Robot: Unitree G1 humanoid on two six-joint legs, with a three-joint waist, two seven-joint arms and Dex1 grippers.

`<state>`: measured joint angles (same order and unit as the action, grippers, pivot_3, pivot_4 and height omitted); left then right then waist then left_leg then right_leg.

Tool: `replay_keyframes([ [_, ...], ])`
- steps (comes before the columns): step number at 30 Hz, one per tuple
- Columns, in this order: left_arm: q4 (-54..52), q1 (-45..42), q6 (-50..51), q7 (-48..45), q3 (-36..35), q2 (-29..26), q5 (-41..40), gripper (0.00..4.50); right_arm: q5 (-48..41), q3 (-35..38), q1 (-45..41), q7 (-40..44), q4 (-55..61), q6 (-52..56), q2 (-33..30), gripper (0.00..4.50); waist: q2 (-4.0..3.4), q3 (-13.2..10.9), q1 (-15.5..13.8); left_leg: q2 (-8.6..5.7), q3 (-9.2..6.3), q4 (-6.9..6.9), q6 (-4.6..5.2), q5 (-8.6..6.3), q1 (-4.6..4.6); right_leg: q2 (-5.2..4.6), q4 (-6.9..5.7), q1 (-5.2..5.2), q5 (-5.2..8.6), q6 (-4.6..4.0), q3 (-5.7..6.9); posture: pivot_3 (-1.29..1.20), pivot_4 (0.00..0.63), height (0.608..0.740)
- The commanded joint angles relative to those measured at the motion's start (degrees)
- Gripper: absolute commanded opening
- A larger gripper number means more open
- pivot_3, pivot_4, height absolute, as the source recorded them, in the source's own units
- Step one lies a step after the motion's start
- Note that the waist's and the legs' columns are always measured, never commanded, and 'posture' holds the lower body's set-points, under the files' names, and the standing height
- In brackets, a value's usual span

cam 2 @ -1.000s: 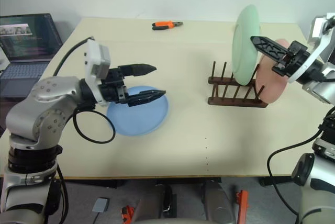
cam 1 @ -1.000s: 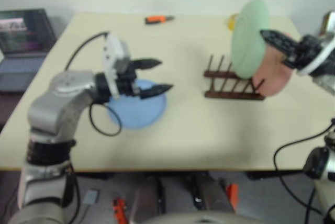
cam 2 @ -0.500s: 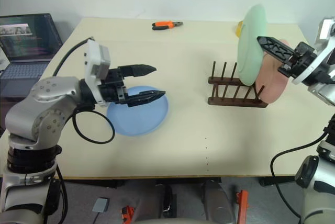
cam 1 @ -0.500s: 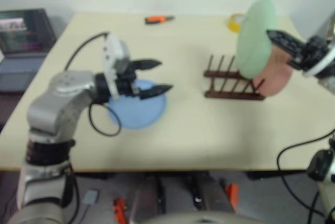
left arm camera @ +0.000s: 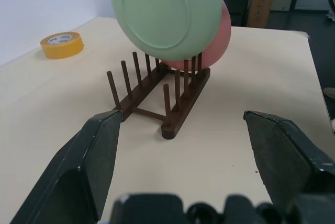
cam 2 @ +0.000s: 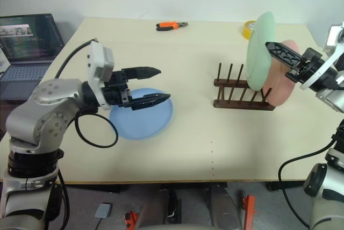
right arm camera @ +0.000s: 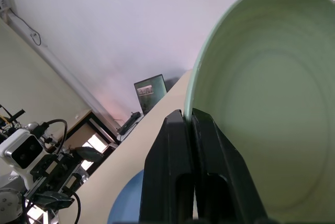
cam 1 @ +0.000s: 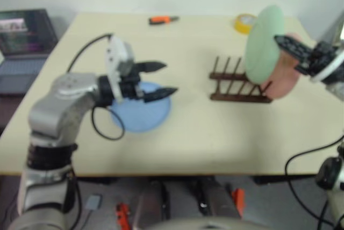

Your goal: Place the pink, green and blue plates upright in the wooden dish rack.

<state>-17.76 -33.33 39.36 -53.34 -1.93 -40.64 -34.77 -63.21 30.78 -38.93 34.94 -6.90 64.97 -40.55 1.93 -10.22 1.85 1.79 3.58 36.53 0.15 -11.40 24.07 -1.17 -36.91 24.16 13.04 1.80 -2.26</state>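
My right gripper is shut on the rim of the mint green plate and holds it upright over the right end of the wooden dish rack. The pale pink plate stands upright in the rack just behind the green one. The light blue plate lies flat on the table at the left. My left gripper hovers open above its near edge, with nothing between the fingers. In the left wrist view the green plate hangs over the rack, partly covering the pink plate.
Orange-handled pliers lie at the table's far edge. A roll of yellow tape sits behind the rack. An open laptop stands off the table's left side. The beige table has bare room in front of the rack.
The green plate in my right gripper has edged slightly to the right, closer to the pink plate, uncovering the tape roll behind it. The left arm has stayed still.
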Motion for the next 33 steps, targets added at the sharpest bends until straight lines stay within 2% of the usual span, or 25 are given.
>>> replay_keyframes([
  [1, -1.17, -0.85, -0.96, -0.26, -0.37, -0.37, 0.03, 4.12, -0.72, 1.12, -0.25, 1.12, 0.54, -1.18, -1.07, 0.02, 0.0, 0.0, 0.0, 0.0, 0.0, 0.0, 0.0, 0.0, 0.0, 0.0, 0.0, 0.0, 0.0, 0.0, 0.0, 0.0, 0.15, 0.74],
  [20, -1.55, -0.63, -0.56, -0.04, -0.46, -0.58, 0.01, 4.12, 3.37, -2.27, 0.61, 5.08, 0.37, -2.24, -2.26, 0.02, 0.0, 0.0, -0.03, 0.0, -0.01, -0.02, 0.0, 0.0, 0.0, 0.0, 0.03, 0.0, 0.02, -0.03, 0.01, 0.0, 0.15, 0.74],
  [23, -1.59, -0.68, -0.49, 0.03, -0.34, -0.51, 0.02, 4.12, 3.47, -1.76, 1.87, 6.13, 0.56, -2.55, -2.73, 0.66, 0.0, 0.0, -0.05, 0.0, -0.01, -0.03, 0.0, 0.0, 0.01, 0.0, 0.04, 0.0, 0.01, -0.02, 0.01, 0.0, 0.15, 0.74],
  [30, -1.44, -0.82, -0.57, -0.06, -0.26, -0.54, 0.09, 4.12, 5.32, -2.57, 2.7, 7.57, 0.08, -4.94, -3.53, 3.03, 0.0, 0.0, 0.01, 0.0, -0.01, -0.03, 0.0, 0.0, -0.01, 0.01, 0.02, 0.0, 0.02, -0.02, 0.01, 0.0, 0.15, 0.74],
  [33, -1.37, -1.0, -0.62, -0.01, -0.02, -0.37, 0.21, 4.12, 6.33, -3.12, 1.83, 7.88, -0.53, -5.43, -3.49, 3.03, 0.0, 0.0, 0.01, 0.0, 0.0, -0.03, 0.0, 0.0, -0.01, 0.01, 0.03, 0.0, 0.02, -0.03, 0.0, 0.0, 0.15, 0.74],
])
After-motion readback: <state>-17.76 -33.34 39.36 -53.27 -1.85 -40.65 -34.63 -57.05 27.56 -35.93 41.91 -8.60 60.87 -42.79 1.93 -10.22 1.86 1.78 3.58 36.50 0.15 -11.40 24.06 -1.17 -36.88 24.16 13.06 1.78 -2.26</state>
